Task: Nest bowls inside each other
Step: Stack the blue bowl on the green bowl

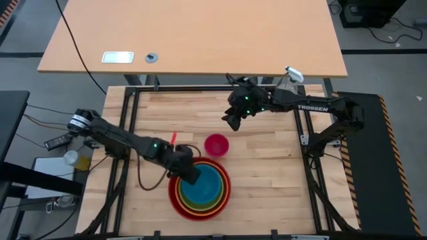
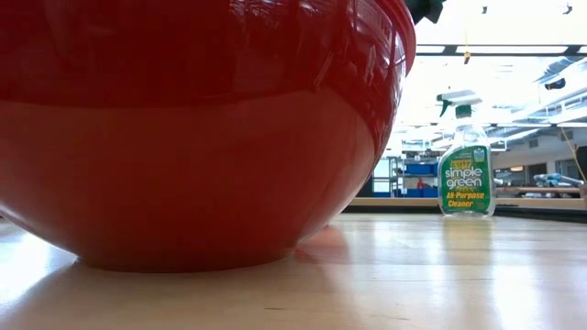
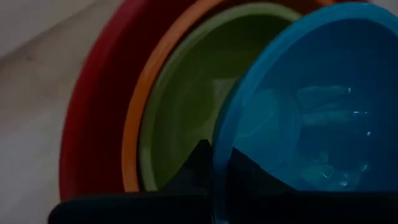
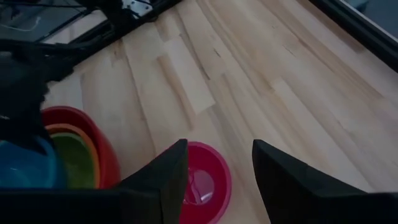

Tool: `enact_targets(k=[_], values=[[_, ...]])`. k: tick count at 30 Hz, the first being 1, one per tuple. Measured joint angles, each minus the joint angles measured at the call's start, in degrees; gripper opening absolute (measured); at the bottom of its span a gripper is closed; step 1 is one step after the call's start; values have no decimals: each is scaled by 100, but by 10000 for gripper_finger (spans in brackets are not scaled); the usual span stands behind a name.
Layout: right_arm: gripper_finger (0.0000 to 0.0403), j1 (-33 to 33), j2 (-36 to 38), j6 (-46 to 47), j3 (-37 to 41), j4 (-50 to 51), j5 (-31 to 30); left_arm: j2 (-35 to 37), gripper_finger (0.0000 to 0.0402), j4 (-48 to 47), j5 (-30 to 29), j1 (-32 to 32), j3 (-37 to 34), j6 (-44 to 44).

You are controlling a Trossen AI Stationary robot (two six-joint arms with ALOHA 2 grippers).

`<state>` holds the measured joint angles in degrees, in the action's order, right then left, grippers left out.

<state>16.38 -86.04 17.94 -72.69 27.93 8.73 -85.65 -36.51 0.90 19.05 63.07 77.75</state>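
The red bowl sits on the table near its front edge, with the orange bowl and the lime green bowl nested in it. The blue bowl is over the green one, tilted, with my left gripper shut on its rim. The magenta pink bowl stands alone on its base just beyond the stack. My right gripper hangs open above the table's far half, the pink bowl showing below and between its fingers. My left gripper pinches the blue bowl's rim on the side nearest the table's left edge, one finger inside the bowl and one outside. The fingers slant down from the left. The bowl tilts over the green bowl; whether its underside rests there I cannot tell.
A clear spray bottle with a green label stands at the table's far right corner. A bare wooden top lies to the right of the stack and the pink bowl. A second, lighter table stands beyond the far edge.
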Motion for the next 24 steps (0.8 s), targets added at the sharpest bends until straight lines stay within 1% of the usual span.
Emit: enact_targets(k=[3,6,11,14,19,24], values=[[185,-20,0,-14,0,-34,16,-249,14,-235,-144,137,214,189],[185,-13,0,-18,2,-45,85,-553,14,-743,-281,201,646,200],[185,-16,-2,-66,2,-47,170,-1172,14,-1783,-456,238,1419,45],[185,-21,-2,-103,2,-47,175,-1520,14,-2201,-456,242,1723,-197],[185,-28,-4,-103,4,-45,188,-1834,17,-2279,-447,242,1873,-399],[185,-28,-4,-103,4,-46,193,-1860,43,-2292,-443,240,1875,-365]])
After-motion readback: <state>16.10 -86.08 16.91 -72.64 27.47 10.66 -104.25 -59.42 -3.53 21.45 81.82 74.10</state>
